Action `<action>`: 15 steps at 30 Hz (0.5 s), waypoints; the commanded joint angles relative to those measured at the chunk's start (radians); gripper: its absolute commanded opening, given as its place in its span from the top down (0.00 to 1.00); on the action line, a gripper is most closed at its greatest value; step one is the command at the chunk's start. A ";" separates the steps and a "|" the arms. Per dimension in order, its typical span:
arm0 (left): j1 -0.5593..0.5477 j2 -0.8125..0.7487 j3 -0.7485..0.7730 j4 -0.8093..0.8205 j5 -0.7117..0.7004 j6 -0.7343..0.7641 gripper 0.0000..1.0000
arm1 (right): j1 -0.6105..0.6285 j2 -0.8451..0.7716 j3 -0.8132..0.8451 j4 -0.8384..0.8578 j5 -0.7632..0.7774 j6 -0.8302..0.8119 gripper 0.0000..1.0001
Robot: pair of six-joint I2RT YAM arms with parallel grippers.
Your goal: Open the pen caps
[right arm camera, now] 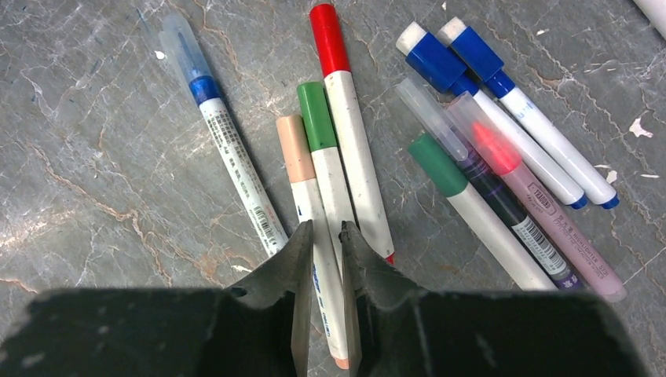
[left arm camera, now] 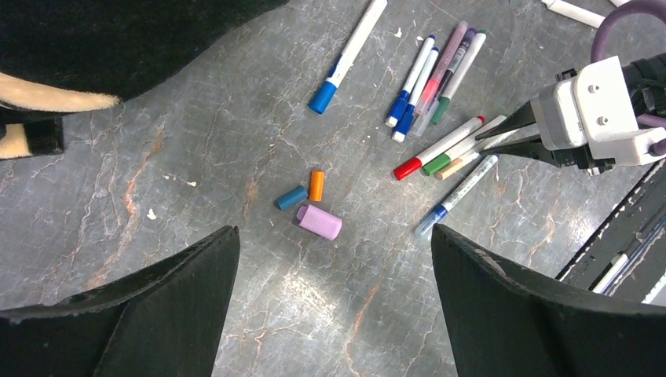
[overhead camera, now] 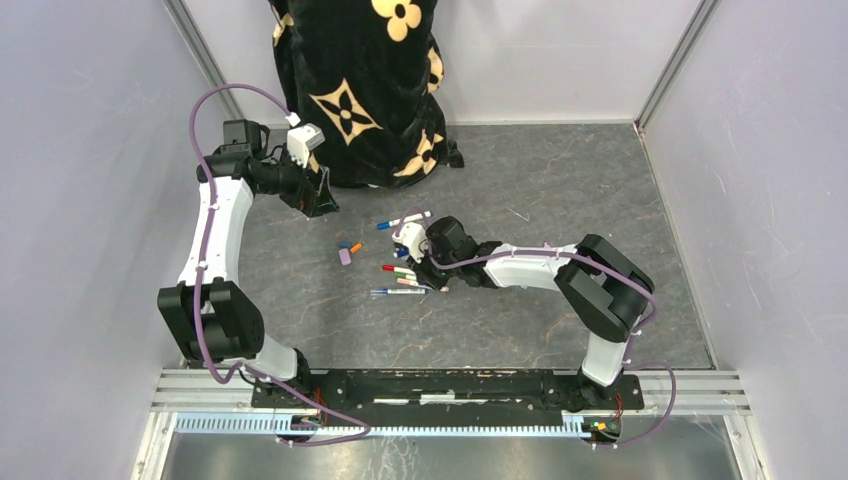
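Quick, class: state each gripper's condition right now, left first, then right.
Left gripper: open, holding nothing.
Right gripper: fingers closely flank the beige-capped pen; whether it is gripped cannot be told.

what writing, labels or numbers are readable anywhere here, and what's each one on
Nothing can be read; every print is too small or blurred.
clear-capped blue pen: black print along the barrel, too small.
purple pen: barcode with tiny digits, unreadable.
mauve pen: small boxed print, blurred.
beige-capped pen: blue marks on the barrel, unreadable.
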 commanded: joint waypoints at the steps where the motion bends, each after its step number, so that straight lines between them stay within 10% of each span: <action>1: -0.001 -0.002 0.006 -0.034 0.051 0.051 0.05 | -0.004 -0.029 -0.042 -0.016 0.018 -0.016 0.77; 15: -0.004 0.007 0.023 -0.071 0.098 0.072 0.04 | -0.023 -0.120 -0.163 -0.007 0.067 -0.038 0.70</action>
